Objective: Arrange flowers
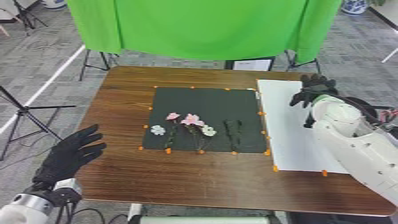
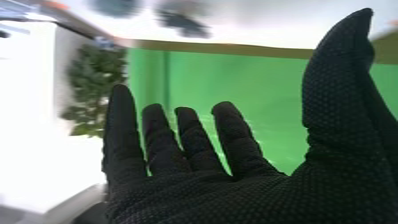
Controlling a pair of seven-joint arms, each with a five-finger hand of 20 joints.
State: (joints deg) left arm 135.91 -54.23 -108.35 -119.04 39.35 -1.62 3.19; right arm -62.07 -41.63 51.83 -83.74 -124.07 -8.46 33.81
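1. Holds the black-gloved right hand over the far part of the flat white rectangular sheet – fingers released and straight, thumb spread wide, grasping nothing.
2. Has the black-gloved left hand at the near left of the brown wooden table, fingers loose and apart, grasping nothing.
3. Shows a small pink flower and a larger pale-pink flower side by side on the flat black rectangular mat, stems pointing toward the near edge.
4. Has a white flower cluster left of both, and a white bloom just right of the pale-pink one.
5. Has dark green stems farther right on the mat – apart from the blooms.
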